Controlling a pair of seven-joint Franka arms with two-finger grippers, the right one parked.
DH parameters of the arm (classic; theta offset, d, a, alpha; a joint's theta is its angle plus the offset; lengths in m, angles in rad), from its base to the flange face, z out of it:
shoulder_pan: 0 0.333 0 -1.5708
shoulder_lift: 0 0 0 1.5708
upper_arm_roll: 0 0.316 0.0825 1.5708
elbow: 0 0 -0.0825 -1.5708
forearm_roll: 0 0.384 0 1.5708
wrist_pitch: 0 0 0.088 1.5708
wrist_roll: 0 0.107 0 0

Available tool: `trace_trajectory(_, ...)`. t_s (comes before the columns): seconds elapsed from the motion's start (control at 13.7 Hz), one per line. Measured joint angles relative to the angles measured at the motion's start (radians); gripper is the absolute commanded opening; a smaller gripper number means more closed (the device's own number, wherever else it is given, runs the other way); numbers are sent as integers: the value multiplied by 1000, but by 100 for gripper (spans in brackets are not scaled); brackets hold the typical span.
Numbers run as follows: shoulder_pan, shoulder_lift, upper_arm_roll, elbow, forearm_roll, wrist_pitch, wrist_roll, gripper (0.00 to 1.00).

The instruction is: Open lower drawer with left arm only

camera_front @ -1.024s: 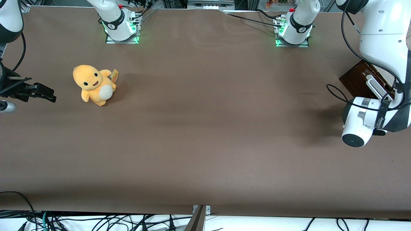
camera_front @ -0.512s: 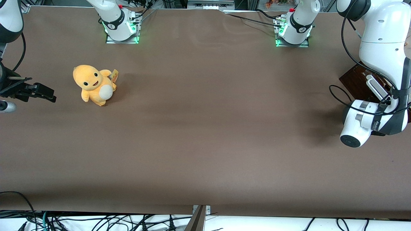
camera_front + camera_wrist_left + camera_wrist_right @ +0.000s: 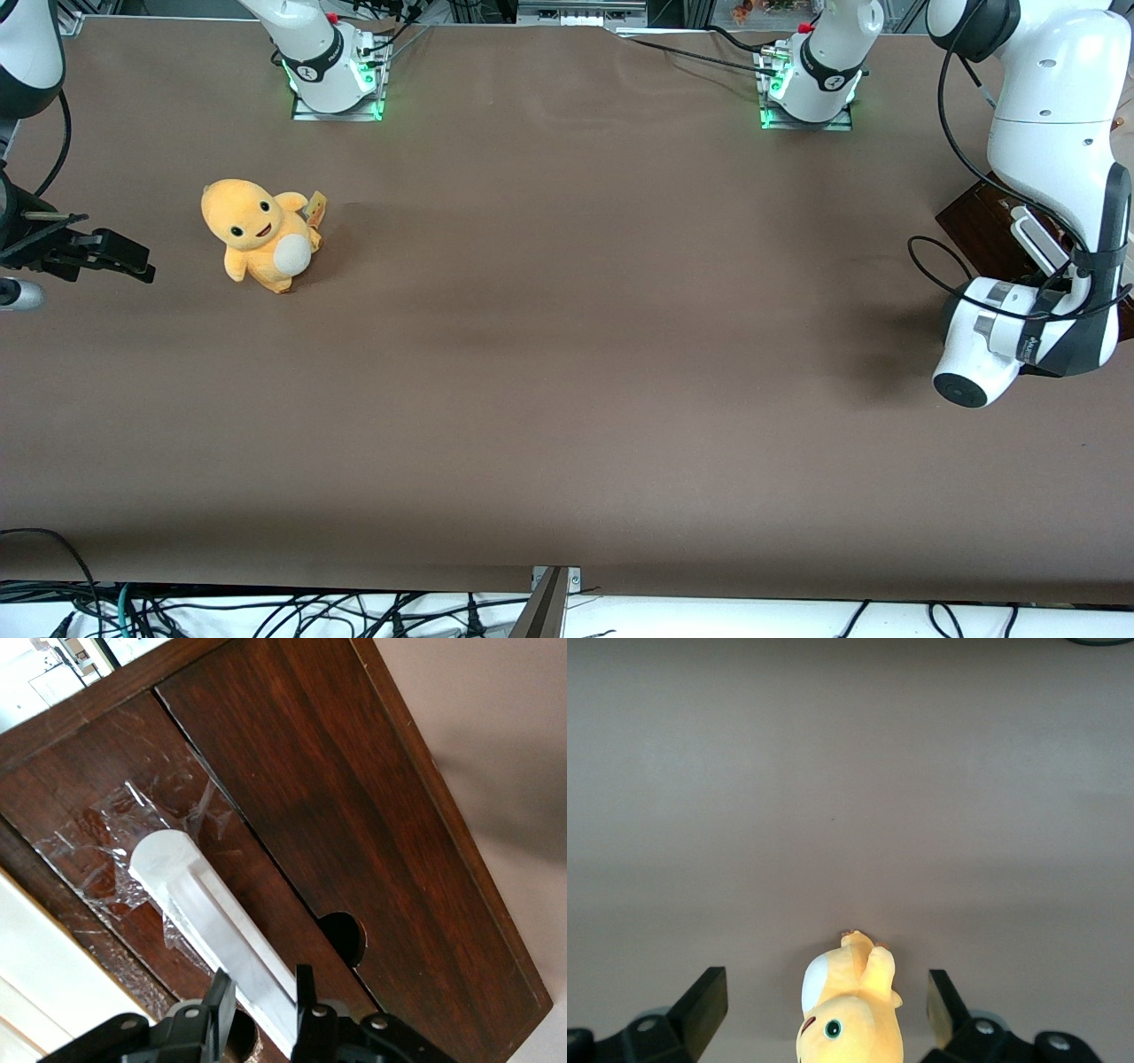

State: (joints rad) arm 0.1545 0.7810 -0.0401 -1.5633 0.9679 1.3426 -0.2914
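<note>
The big white left arm (image 3: 1054, 159) hides most of the glossy dark brown lower drawer (image 3: 979, 226); the black two-finger gripper (image 3: 263, 999) is cut off at the wrist picture's edge.

Left arm (image 3: 1054, 151) bent over at the working arm's end of the table, wrist angled down. Gripper (image 3: 262, 1010) low, black fingers (image 3: 220, 999) closed on a white bar.

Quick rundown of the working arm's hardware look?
The left arm has glossy white rounded links, dark grey joint bands and a loose black cable looping off it. Its gripper, at the drawer's white bar handle, is matte black with two flat fingers.
</note>
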Motion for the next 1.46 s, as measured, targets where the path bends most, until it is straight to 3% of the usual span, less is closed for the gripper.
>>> trace_trajectory(0.59,-102,3,-7,5,-16,-7,-17,4)
trace_trajectory(0.88,-139,9,-3,11,-18,-7,-21,11)
trace_trajectory(0.95,-139,10,-3,12,-18,-8,-21,25)
trace_trajectory(1.02,-139,10,-2,14,-20,-8,-21,51)
trace_trajectory(1.1,-140,10,-3,16,-23,-8,-20,100)
trace_trajectory(1.24,-151,11,-12,29,-50,-9,-2,100)
trace_trajectory(1.46,-172,9,-15,125,-183,-35,0,100)
